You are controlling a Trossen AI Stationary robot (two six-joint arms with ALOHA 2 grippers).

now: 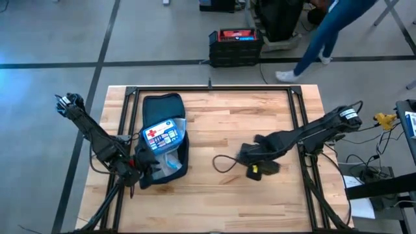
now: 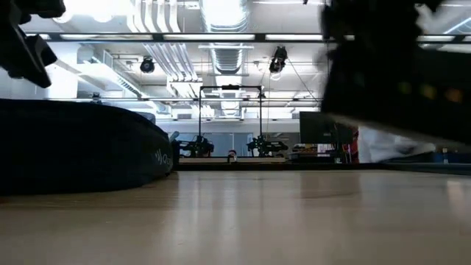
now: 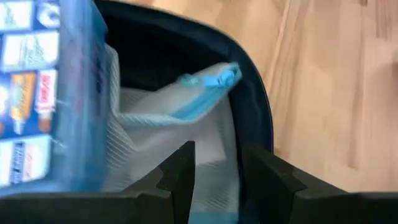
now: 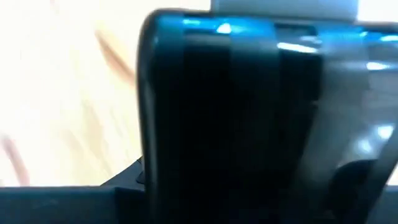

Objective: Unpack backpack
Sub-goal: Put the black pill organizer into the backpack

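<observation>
1. Right gripper [image 1: 250, 158] is moving fast well above the middle of the table [image 1: 260, 114], and its fingers are closed around a dark glossy block [image 4: 249, 118] that is filling its wrist view; a black cable [image 1: 224, 164] is trailing left from that spot, with a yellow-and-black piece [image 1: 255, 171] up in the air just beside it.
2. Left gripper [image 3: 214, 171] is reaching into the near end of the backpack [image 1: 164, 107], which is lying open on the left side of the table. Its fingers are standing partly apart, and I cannot tell whether they are pinching anything.
3. Risks for the right side, as I judge them: the cable may be dragging or snagging as the block is carried, and a shallow hold may be letting the block slip.
4. Risks for the left side: the clear zip bag [image 3: 186, 112] is crumpling under the fingers and may tear or slide, and the blue first-aid pack [image 1: 160, 135] perched on top may be tipping out onto the table.
</observation>
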